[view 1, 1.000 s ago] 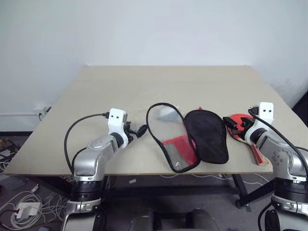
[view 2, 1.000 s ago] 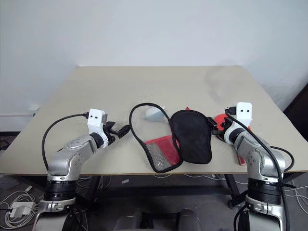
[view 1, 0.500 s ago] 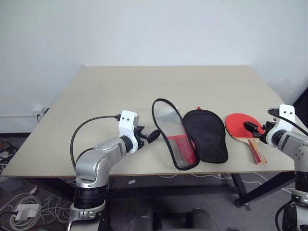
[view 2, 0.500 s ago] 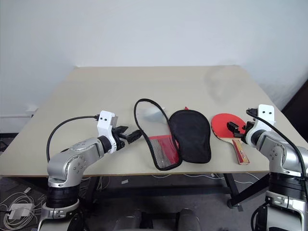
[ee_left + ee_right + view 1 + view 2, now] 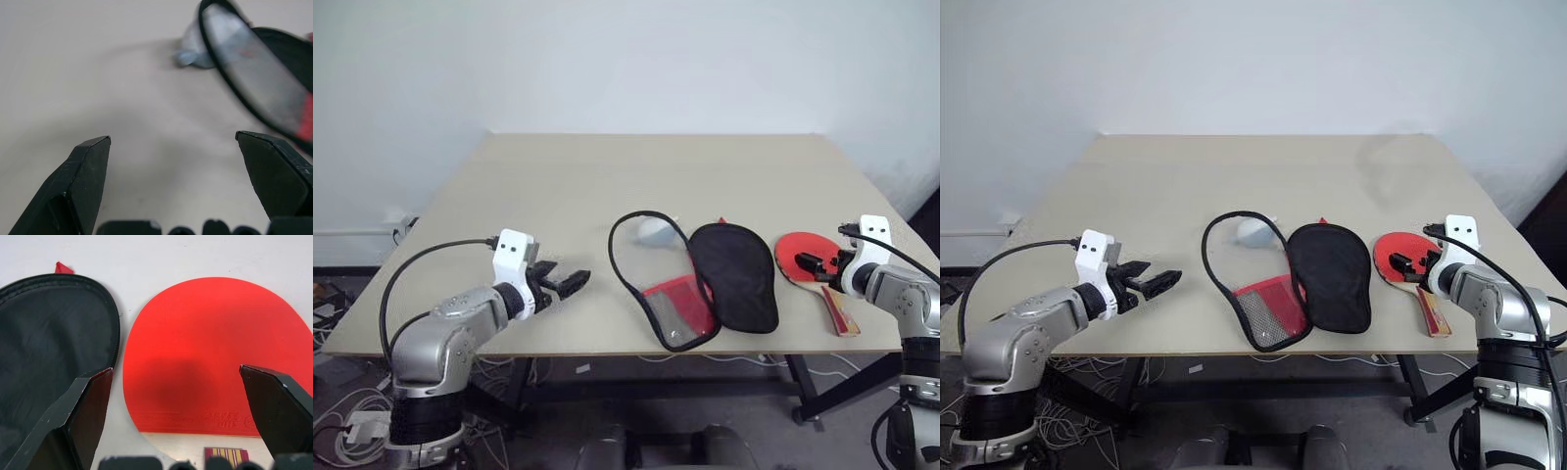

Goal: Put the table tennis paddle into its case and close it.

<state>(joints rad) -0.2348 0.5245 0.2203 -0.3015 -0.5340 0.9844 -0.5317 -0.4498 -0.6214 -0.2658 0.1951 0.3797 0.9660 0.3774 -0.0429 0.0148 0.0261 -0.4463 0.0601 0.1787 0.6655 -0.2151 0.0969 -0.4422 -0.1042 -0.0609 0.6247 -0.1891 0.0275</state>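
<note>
The case is laid open and empty, black lining up, its mesh flap folded to the left. The paddle is seen flat on the table, just right of the case, not touching it. The right gripper is held with jaws wide over the paddle; nothing is gripped. The left gripper is likewise spread and empty, left of the case. Step judged: picking up the paddle. Next, a closing on handle or blade edge is called for.
</note>
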